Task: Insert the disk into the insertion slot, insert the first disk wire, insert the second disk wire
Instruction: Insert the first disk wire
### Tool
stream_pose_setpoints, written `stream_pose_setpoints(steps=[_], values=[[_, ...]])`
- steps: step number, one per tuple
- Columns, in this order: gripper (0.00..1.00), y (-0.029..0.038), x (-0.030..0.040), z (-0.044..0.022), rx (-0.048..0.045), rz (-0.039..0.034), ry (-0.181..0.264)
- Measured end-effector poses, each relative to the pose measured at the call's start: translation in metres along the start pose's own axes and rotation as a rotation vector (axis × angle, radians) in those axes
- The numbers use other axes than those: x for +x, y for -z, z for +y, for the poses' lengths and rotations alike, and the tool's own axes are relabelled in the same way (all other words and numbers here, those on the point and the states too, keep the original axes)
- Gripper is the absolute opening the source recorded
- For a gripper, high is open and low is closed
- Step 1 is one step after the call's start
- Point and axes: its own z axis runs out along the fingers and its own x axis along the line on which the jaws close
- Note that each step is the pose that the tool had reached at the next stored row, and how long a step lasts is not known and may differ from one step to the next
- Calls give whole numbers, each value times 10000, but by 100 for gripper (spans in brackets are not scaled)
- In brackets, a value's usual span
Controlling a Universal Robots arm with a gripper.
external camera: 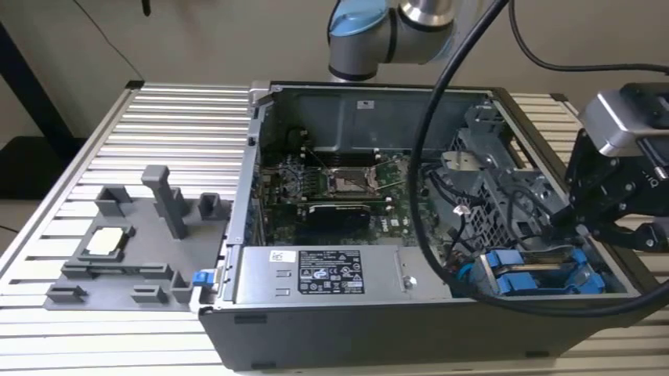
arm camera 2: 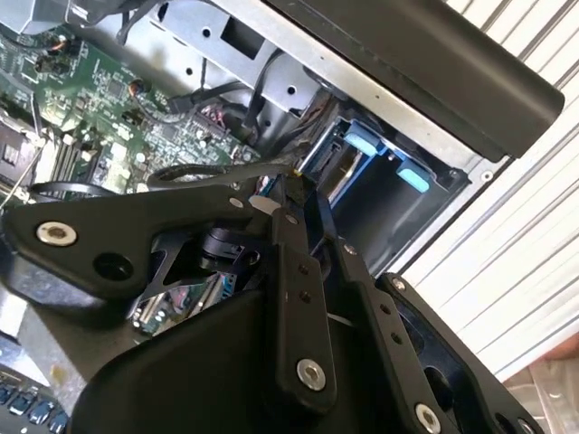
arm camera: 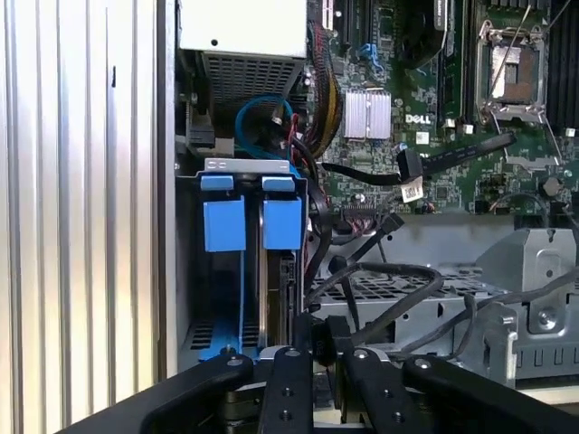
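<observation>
The blue-framed disk (arm camera: pixel 282 224) sits upright in the insertion slot (arm camera: pixel 249 165), the grey drive cage at the case corner on the exterior view's right. In the exterior view the disk (external camera: pixel 522 280) shows as blue tabs inside the cage (external camera: pixel 491 180). Just above and beside it hangs my gripper (external camera: pixel 580 227), its black fingers (arm camera: pixel 298 357) pressed together. A thin black disk wire (arm camera 2: pixel 194 172) runs from the gripper (arm camera 2: pixel 298 181) tip towards the board. The gripper (arm camera: pixel 321 336) hovers over the disk's end, with the blue tabs (arm camera 2: pixel 362 140) just beyond it.
The open case holds a green motherboard with a silver processor socket (external camera: pixel 348 182) and a grey power supply (external camera: pixel 319 274). Loose black cables (arm camera: pixel 389 271) loop over the perforated cage next to the disk. A grey fixture tray (external camera: pixel 125 251) lies on the slatted table at the exterior view's left.
</observation>
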Motion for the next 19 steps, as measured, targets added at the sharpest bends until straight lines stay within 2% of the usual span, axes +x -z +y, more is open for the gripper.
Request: stream_pose_setpoints(steps=[1, 2, 5, 6, 7, 11, 12, 15, 19], values=[[19, -3, 4, 0, 1, -120, -4], [19, -4, 10, 0, 1, -273, -5], [19, -2, 37, 0, 1, -806, 6], [19, 0, 49, 0, 1, -957, 9], [19, 3, 72, -1, -3, -1055, 10], [19, 6, 148, -11, -135, -1068, -22], [19, -11, 157, -11, -146, -1075, -26], [19, -61, 179, -15, -135, -1073, -77], [19, -73, 253, -18, -128, -1071, -108]])
